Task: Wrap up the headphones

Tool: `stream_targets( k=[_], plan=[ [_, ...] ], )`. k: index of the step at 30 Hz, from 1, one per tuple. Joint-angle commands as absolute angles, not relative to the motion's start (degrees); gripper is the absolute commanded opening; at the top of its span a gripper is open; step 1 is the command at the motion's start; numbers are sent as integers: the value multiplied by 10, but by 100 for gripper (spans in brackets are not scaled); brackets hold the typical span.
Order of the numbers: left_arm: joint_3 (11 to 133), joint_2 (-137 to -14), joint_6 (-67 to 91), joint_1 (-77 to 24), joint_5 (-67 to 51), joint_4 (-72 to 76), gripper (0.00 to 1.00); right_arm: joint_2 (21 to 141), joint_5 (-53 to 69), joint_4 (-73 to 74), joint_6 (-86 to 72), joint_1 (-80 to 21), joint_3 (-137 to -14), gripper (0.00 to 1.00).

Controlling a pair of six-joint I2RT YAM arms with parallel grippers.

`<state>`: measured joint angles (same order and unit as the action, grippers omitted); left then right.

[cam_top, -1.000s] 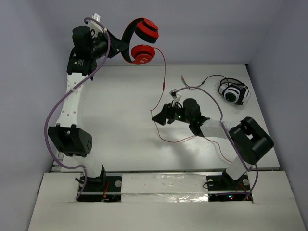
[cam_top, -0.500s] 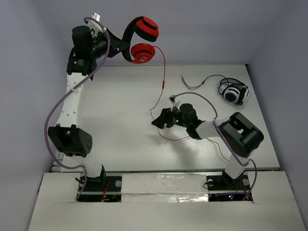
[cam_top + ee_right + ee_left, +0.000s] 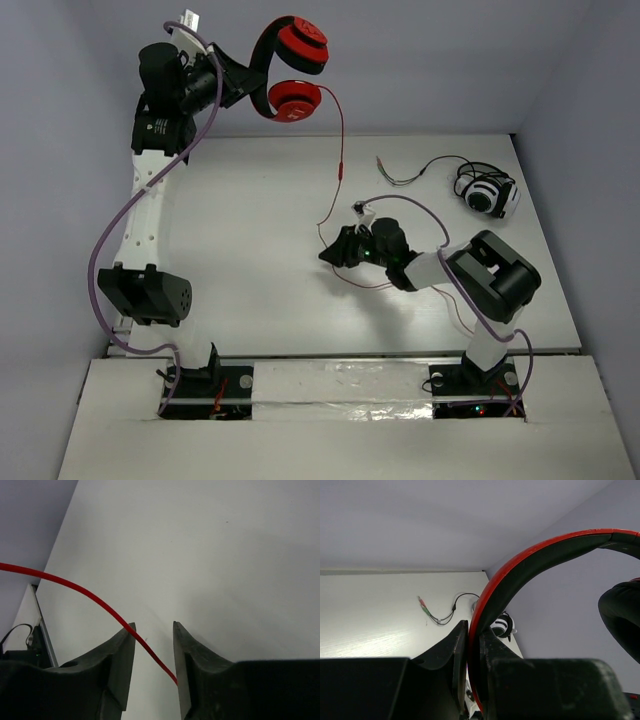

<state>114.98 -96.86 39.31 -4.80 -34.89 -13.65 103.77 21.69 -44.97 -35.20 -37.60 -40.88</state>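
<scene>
The red headphones [image 3: 296, 72] hang in the air at the back left, above the table's far edge. My left gripper [image 3: 243, 88] is shut on their red-and-black headband [image 3: 520, 565], which runs between my left gripper's [image 3: 474, 636] jaws in the left wrist view. The thin red cable [image 3: 341, 150] drops from the lower ear cup to the table and curls at the middle. My right gripper [image 3: 332, 255] sits low over the table there, open. In the right wrist view the cable [image 3: 90, 594] runs slantwise between my right gripper's [image 3: 154, 627] fingers, not pinched.
White-and-black headphones [image 3: 487, 193] lie at the back right with their dark cable [image 3: 420, 172] spread to the left; they also show in the left wrist view [image 3: 501, 625]. Grey walls close the back and sides. Purple arm cables loop beside both arms.
My left arm has lifted the red headphones a little higher. My right arm's elbow has swung left and the right gripper has settled slightly nearer, still open at the cable.
</scene>
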Motion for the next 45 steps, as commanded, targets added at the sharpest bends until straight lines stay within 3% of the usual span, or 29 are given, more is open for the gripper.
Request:
stream_targets(
  k=[1,2,5,8,19,30,45],
  plan=[
    [1180,-954,415,-48,-349,-86,0,1038,203,-474,-355,-381,-405,39],
    [1179,-954,416,-48,-350,-84,0,1037,200,-471,-354,-381,-407,36],
    [1164,-956,418,-48,-343,-75,0,1029,198,-452,-354,-387,-410,1],
    [1143,-957,410,-48,-305,-76,0,1007,178,-414,-350,-392,-411,0],
    [962,-946,381,-48,-140,-30,0,856,-26,-21,-295,-419,-468,0],
    [773,-875,381,-90,-7,33,0,893,-115,197,-208,-436,-612,0],
    [800,-898,307,-235,214,17,0,882,-134,394,-134,-605,-810,0]
  ],
)
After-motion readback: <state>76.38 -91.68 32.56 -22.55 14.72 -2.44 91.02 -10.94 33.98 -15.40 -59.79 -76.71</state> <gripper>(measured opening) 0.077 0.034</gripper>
